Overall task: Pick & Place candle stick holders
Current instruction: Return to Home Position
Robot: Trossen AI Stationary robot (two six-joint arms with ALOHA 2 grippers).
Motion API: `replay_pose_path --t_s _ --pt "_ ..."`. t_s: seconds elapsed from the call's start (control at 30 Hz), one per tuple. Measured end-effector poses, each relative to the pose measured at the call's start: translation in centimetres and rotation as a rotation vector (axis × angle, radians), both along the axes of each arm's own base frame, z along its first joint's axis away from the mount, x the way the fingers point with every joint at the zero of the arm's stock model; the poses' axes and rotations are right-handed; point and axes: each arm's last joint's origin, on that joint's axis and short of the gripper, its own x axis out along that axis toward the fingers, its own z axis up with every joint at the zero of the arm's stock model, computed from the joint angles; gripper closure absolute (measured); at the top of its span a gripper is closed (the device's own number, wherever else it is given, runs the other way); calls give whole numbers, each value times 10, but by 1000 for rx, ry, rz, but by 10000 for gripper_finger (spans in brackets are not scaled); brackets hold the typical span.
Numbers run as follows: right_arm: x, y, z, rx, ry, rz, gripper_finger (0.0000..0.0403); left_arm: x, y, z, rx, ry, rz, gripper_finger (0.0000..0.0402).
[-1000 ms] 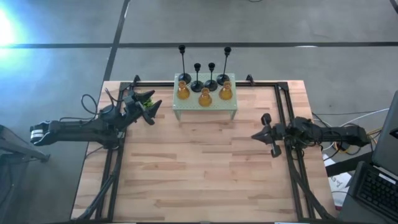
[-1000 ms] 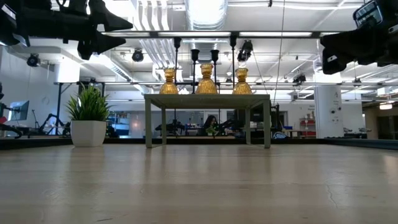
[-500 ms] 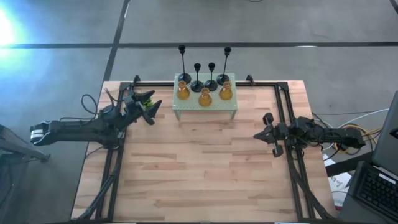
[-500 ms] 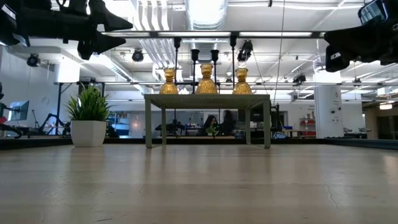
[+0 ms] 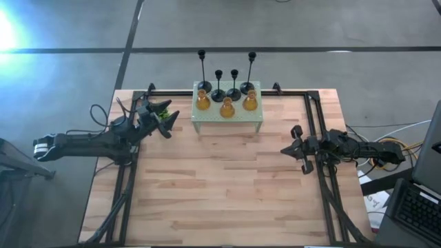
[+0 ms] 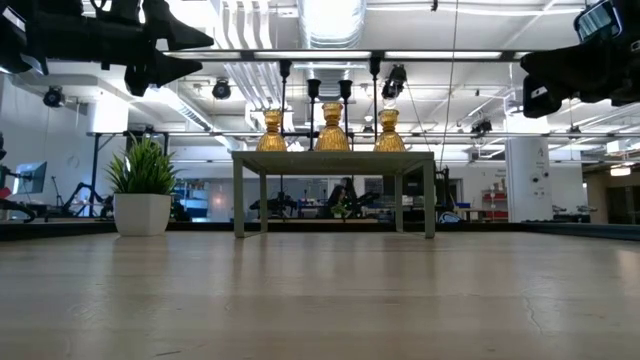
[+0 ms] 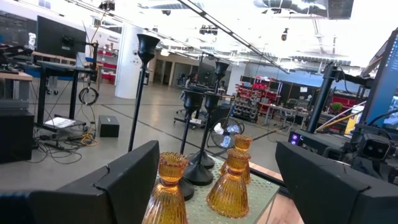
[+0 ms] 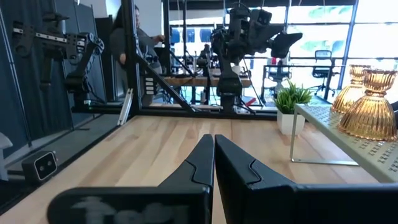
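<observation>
Three amber glass holders (image 5: 227, 107) stand in a row on the pale green perforated stand (image 5: 227, 122) at the table's far middle. Several black holders (image 5: 234, 84) with thin stems stand on their round bases behind them. All also show in the left wrist view (image 7: 231, 183) and the low view (image 6: 332, 125). My left gripper (image 5: 165, 118) is open and empty, held above the table left of the stand, over the small potted plant (image 6: 143, 190). My right gripper (image 5: 284, 149) is shut and empty, held above the table's right side, pointing left (image 8: 214, 146).
The green potted plant in a white pot (image 8: 291, 106) stands on the table left of the stand. Black frame rails (image 5: 313, 120) run along the table's left, right and far sides. Bare wood (image 5: 220, 186) lies between the arms and toward the near edge.
My right gripper has barely moved, still shut. The holders and the stand have stayed where they were.
</observation>
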Motion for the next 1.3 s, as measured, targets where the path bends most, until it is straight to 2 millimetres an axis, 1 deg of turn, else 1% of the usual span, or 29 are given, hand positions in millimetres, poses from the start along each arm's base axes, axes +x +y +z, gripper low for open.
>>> replay_pose_path --t_s 0.43,0.5,0.57,0.67,0.77,0.83,0.93,1.03,1.3 --pt "1 0 -1 1 12 0 394 0 0 0 -1 0 0 76" --pt "1 0 -1 3 13 0 394 -2 0 1 -25 -22 -15 76" --pt "1 0 -1 1 12 0 394 -4 -2 0 -87 -51 -77 76" --pt "1 0 -1 2 12 0 394 -6 -7 -7 -151 10 -245 76" --pt "1 0 -1 1 12 0 394 -8 -12 -14 -153 96 -410 76" --pt "1 0 -1 0 12 0 394 -9 -14 -15 -129 131 -462 76" --pt "1 0 -1 1 12 0 394 -12 -16 -15 -87 149 -479 76" --pt "1 0 -1 0 12 0 394 -15 -17 -19 -64 163 -482 76" --pt "1 0 -1 0 12 0 394 -24 -20 -48 -50 153 -492 76"
